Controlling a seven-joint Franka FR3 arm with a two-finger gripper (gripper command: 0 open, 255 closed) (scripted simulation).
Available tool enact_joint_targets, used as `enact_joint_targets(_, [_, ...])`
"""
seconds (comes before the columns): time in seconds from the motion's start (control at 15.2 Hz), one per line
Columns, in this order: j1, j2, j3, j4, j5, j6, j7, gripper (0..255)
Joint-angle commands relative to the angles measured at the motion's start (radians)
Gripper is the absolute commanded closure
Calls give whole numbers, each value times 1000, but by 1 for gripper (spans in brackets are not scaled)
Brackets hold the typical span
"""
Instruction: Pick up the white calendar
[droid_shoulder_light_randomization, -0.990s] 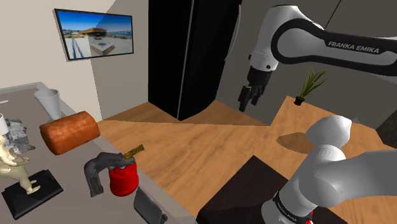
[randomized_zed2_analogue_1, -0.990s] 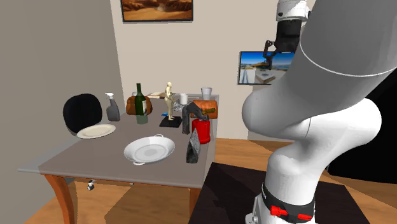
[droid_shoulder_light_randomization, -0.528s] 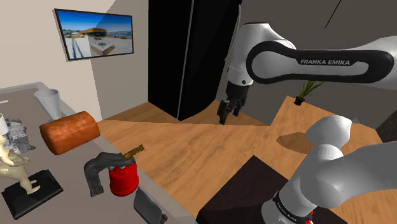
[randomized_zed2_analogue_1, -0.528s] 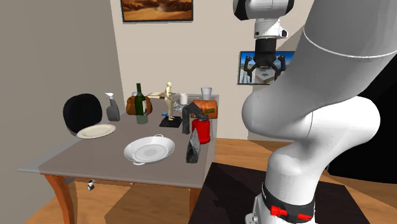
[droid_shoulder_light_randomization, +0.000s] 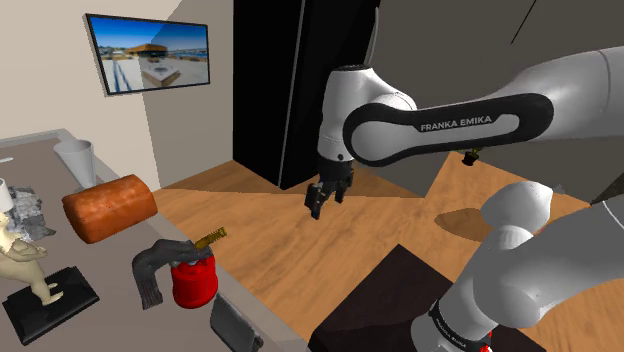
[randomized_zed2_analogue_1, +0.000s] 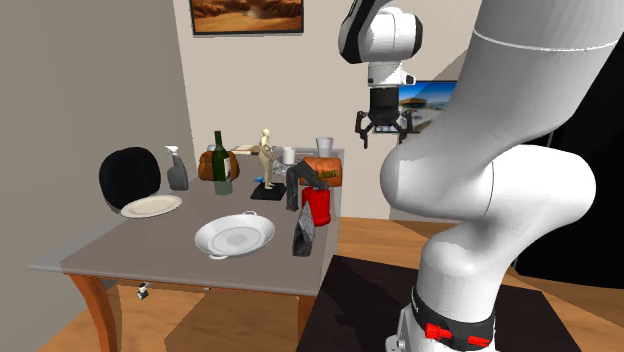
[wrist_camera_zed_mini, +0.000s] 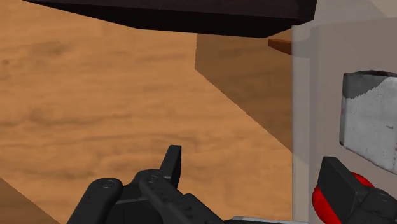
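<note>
- The calendar (randomized_zed2_analogue_1: 303, 232) is a small, flat, upright card-like stand. It looks dark grey and speckled in the second exterior view, and mottled white-grey on the face that the wrist view catches.
- It stands on the grey-topped, wooden-legged bench (randomized_zed2_analogue_1: 120, 250), right at the long edge facing the arm and near the corner closest to the dark box stand (droid_shoulder_light_randomization: 375, 300).
- A red canister with a dark grey handle (randomized_zed2_analogue_1: 318, 208) is just beside it. A white two-handled pan (randomized_zed2_analogue_1: 235, 236) lies near it, toward the second exterior view's left.
- The all-black gripper (randomized_zed2_analogue_1: 381, 135) hangs off the bench, high over the wooden floor (droid_shoulder_light_randomization: 270, 235). It points downward and is well apart from the calendar.
- Its fingers (wrist_camera_zed_mini: 170, 164) are spread, with nothing between them.
- Handling, as a judgement: a thin card stand like this is probably very light and fairly stiff. It is also easy to tip or slide with the slightest nudge.
- Because it sits so close to the bench edge, a sideways bump could push it off onto the floor or against the canister.
- The best hold is likely across its thin top edge. That means coming down from above with one finger on each flat face, then closing gently so the card neither buckles nor skates away.
- The canister's handle crowds one side, so approaching from the side away from the canister looks safer.
</note>
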Motion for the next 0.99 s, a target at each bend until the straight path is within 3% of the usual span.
enact_joint_targets(0.0, [11,67,37,14,-1,51,42,0])
enact_joint_targets(0.4, [30,279,124,92,-53,166,165,0])
enact_joint_targets(0.92, [92,595,178,265,-209,257,356,0])
